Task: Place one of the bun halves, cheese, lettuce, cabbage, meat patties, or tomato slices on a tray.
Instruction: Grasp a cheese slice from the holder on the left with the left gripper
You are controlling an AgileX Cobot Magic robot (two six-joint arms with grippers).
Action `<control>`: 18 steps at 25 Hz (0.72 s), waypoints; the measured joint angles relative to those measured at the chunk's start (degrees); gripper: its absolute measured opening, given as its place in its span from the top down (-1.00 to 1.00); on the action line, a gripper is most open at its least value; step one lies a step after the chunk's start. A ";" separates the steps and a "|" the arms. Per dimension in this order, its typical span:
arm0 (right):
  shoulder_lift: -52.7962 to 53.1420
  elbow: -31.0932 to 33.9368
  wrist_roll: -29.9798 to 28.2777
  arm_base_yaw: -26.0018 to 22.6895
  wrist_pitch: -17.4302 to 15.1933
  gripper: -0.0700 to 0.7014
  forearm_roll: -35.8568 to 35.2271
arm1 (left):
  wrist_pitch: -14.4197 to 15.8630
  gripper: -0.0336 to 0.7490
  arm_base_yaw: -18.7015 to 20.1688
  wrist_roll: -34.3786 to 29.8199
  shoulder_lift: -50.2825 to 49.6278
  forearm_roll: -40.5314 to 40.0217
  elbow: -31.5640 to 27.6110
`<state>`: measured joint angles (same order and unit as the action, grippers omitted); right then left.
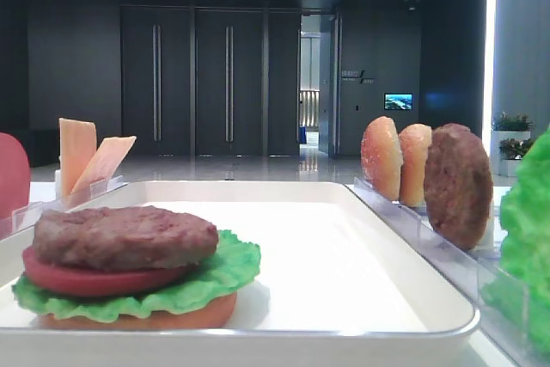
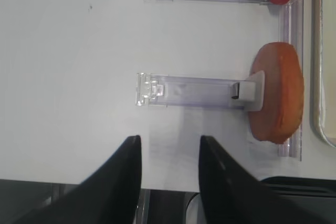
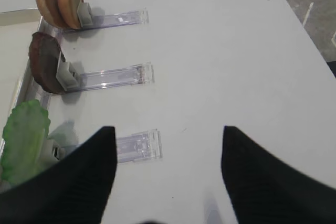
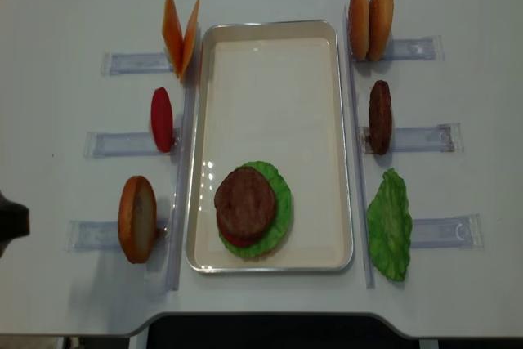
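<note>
The white tray [image 4: 270, 79] holds a stack: bun base, lettuce [image 4: 280, 194], tomato slice and a meat patty [image 4: 244, 201] on top. Two cheese slices [image 4: 180, 34], a tomato slice [image 4: 162, 118] and a bun half [image 4: 137, 218] stand in racks on the tray's left. Two bun halves [image 4: 370, 12], a patty [image 4: 380, 116] and a lettuce leaf [image 4: 390, 224] are on its right. My left gripper [image 2: 169, 139] is open and empty over bare table, short of the bun half [image 2: 278, 93]. My right gripper [image 3: 168, 129] is open and empty, right of the lettuce [image 3: 23, 140].
Clear plastic racks [image 4: 421, 138] lie along both sides of the tray. One rack [image 2: 194, 90] lies just ahead of my left fingers. Another rack end [image 3: 137, 146] sits beside my right gripper's left finger. The table's near edge runs under my left gripper.
</note>
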<state>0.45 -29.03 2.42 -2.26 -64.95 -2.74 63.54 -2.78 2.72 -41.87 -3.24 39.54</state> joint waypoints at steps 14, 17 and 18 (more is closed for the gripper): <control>0.00 0.00 0.00 0.00 0.00 -0.26 -0.02 | -3.83 0.19 0.00 -0.05 -25.42 0.90 17.30; 0.00 0.00 0.00 0.00 0.00 -0.25 -0.02 | -4.08 0.19 0.00 -0.05 -29.54 1.32 20.80; 0.00 0.00 0.00 0.00 0.00 -0.25 -0.02 | -4.09 0.19 0.00 -0.05 -30.61 1.32 21.99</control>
<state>0.45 -29.03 2.42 -2.26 -64.95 -2.76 59.44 -2.78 2.67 -72.48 -1.92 61.54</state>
